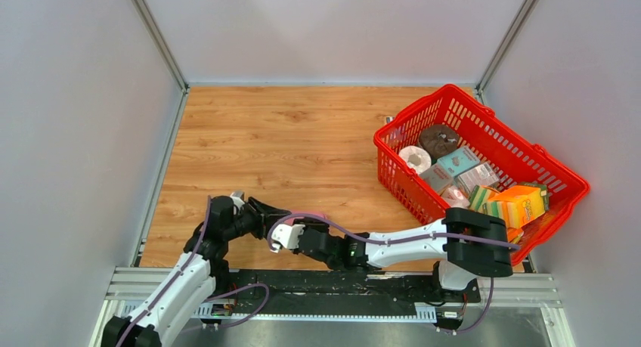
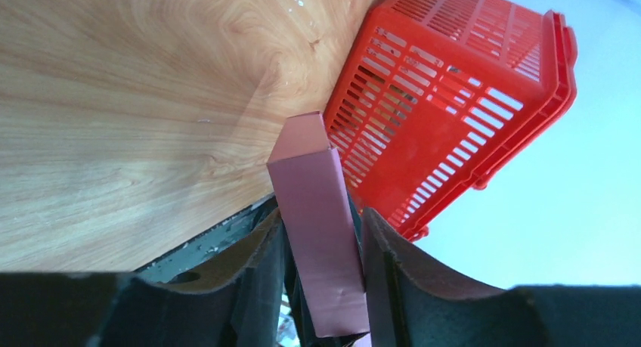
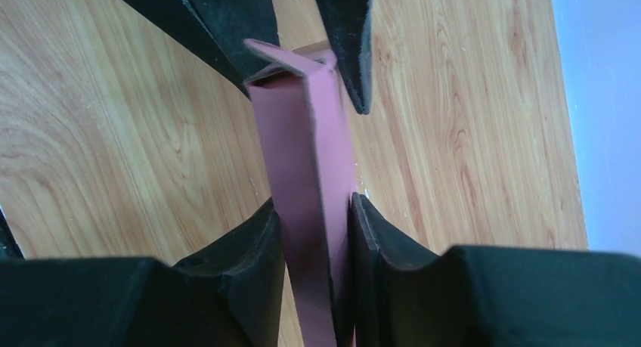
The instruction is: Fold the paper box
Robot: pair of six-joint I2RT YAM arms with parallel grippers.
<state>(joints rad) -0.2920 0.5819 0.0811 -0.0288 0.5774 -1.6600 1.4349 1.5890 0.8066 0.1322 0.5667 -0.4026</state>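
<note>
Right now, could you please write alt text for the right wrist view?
A narrow pink paper box is pinched by the right gripper at the bottom edge of the picture. The left gripper is open around its far end at the top, over a wooden table.

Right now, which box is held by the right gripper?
The pink paper box, clamped by the right gripper; the teal box and orange box lie in the red basket.
</note>
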